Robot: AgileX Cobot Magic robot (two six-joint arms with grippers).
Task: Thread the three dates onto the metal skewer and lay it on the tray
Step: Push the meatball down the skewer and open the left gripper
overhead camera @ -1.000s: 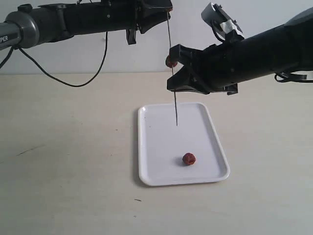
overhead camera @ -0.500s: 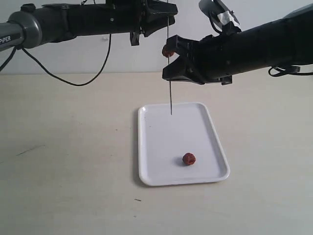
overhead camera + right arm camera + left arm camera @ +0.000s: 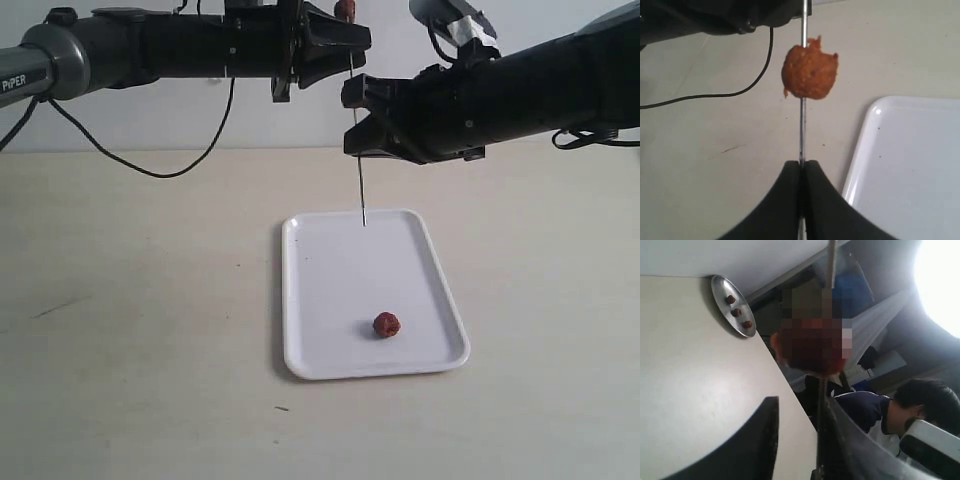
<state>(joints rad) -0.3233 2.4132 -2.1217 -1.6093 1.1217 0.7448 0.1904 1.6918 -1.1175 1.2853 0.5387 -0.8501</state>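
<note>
The one readable text is the white lettering (image 3: 22, 82) "PiPER", with a small i among the capitals, which runs lengthwise and slightly slanted along the grey link of the left arm (image 3: 48, 58), close against the left edge of the exterior view.

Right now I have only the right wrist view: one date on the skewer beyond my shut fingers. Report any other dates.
Observer: A loose date lies on the white tray, toward the end nearer the exterior camera.
Operator: Next.
Observer: A second date shows just above the left gripper, in line with the skewer.
Operator: Now check the left wrist view.
Observer: A round silver dish near the table's edge holds three more dates.
</note>
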